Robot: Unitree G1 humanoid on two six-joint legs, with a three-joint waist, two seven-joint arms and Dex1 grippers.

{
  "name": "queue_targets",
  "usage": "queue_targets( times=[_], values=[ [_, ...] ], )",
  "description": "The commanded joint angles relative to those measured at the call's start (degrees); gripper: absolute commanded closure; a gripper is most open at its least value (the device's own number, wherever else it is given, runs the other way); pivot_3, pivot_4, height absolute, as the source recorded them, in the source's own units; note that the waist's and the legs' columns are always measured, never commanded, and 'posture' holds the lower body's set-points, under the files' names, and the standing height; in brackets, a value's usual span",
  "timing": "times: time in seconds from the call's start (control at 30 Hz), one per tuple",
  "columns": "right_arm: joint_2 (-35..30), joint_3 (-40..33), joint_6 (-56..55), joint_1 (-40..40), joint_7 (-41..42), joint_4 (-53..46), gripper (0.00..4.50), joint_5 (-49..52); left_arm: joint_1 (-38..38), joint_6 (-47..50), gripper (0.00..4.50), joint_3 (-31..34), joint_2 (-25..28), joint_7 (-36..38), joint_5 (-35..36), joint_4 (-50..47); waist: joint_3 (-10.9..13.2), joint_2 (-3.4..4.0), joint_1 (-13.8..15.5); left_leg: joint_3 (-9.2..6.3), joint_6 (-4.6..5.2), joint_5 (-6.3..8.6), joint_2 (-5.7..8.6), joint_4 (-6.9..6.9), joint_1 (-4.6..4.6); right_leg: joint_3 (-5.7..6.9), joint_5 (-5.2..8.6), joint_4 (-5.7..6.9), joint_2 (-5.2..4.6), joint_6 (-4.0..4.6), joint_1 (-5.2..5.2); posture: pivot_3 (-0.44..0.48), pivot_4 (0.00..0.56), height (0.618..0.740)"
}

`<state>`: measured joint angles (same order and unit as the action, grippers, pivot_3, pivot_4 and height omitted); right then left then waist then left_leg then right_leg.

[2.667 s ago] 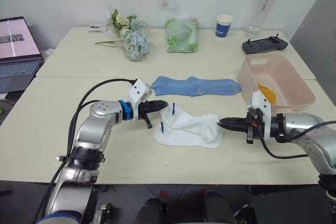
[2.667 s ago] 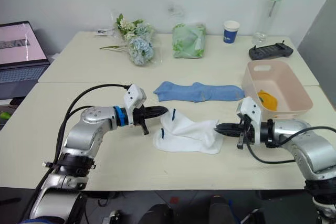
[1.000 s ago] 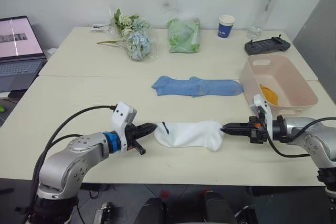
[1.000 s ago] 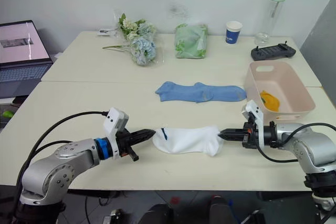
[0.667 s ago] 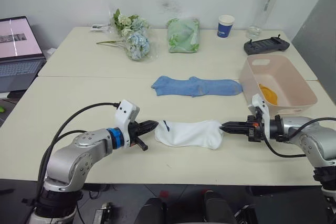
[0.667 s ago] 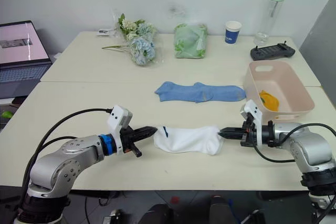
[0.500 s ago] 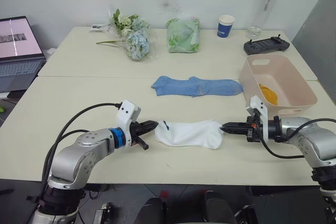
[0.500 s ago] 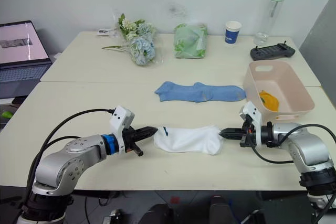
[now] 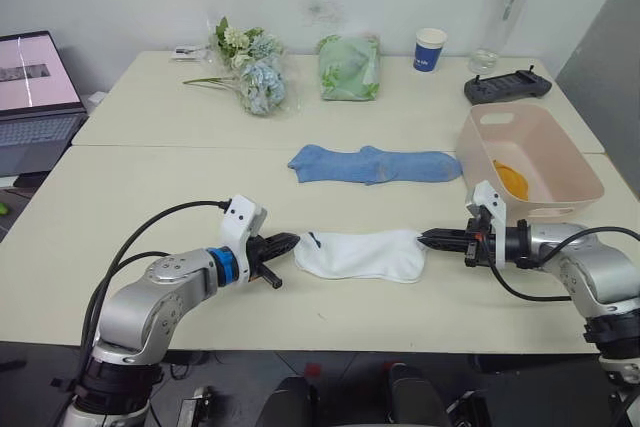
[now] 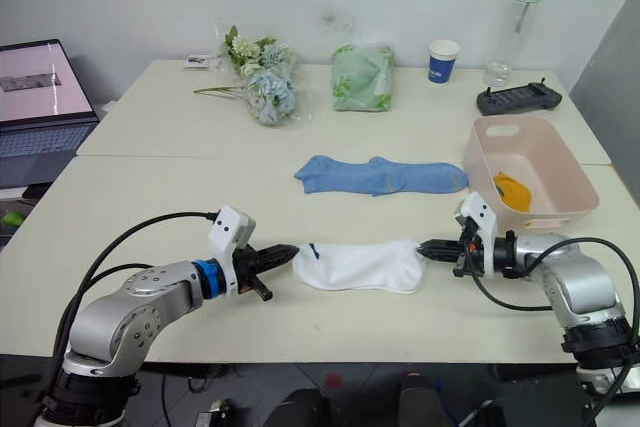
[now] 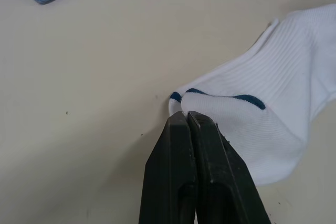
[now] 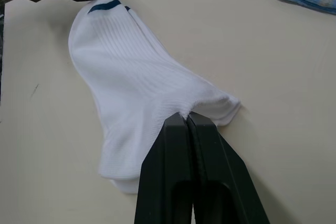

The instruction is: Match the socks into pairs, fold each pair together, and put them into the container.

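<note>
White soft ankle socks (image 9: 358,253) lie stacked on near tabletop (image 9: 150,187), left gripper (image 9: 290,241) and right gripper (image 9: 424,238) jaws closed, each pinching one end. Thin pinches could slip, separating layers mid-fold. Pale pink plastic tub (image 9: 560,162) sits far right.

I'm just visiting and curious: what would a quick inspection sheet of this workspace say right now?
Surface: pale table, two tops butted together.
Job's things: white socks stretched flat between both grippers; blue socks lying behind them; pink container holding something yellow.
Clutter: flowers, green cloth bundle, paper cup, bottle, black controller.
Grippers: left gripper and right gripper each shut on a sock end.
Cables: black cable looping along left arm.
Surroundings: laptop, white wall.
</note>
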<state>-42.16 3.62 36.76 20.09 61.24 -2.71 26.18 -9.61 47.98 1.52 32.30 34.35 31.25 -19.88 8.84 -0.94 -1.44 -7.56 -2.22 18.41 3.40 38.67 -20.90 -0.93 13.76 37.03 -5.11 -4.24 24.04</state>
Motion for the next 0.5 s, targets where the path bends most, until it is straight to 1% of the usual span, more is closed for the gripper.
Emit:
queue_targets(
  times=[0.03,0.23,0.43,0.47,0.5],
  values=[
    [0.13,-0.5,-0.85,1.15,0.28,-0.59,4.5,-0.11,-0.15,-1.15,4.47,0.71,-0.07,-0.02,-0.12,-1.06,0.0,0.0,-0.02,0.0,0.0,0.0,0.0,0.0,0.0,0.01,0.0,0.0,0.0,0.0,0.0,0.0,0.15,0.74],
    [-0.43,0.85,-0.69,0.67,0.06,-0.01,4.5,-2.08,0.72,-2.54,4.47,-0.25,0.11,0.47,-1.5,-0.17,0.0,0.0,-0.03,0.0,0.0,0.0,0.0,0.0,0.0,0.0,0.0,0.0,0.0,0.0,0.0,0.0,0.15,0.74],
    [0.6,0.16,-0.44,0.64,-0.61,-0.49,4.5,-1.94,1.43,-3.26,4.47,0.07,0.35,1.31,-1.92,0.09,0.0,0.0,-0.03,0.0,0.0,0.0,0.0,0.0,0.0,0.0,0.0,0.0,0.0,0.0,0.0,0.0,0.15,0.74],
    [0.69,0.0,-0.51,0.7,-0.85,-0.41,4.29,-2.0,1.51,-3.19,4.49,0.07,0.43,1.84,-1.65,0.06,0.0,0.0,-0.04,0.0,0.0,0.0,0.0,0.0,0.0,0.0,0.0,0.0,0.0,0.0,0.0,0.0,0.15,0.74],
    [0.6,-0.14,-0.59,0.68,-0.92,-0.31,4.06,-2.1,1.55,-3.25,4.31,0.08,0.51,2.15,-1.64,0.07,0.0,0.0,-0.04,0.0,0.0,0.0,0.0,0.0,0.0,0.0,0.0,0.0,0.0,0.0,0.0,0.0,0.15,0.74]
  ],
)
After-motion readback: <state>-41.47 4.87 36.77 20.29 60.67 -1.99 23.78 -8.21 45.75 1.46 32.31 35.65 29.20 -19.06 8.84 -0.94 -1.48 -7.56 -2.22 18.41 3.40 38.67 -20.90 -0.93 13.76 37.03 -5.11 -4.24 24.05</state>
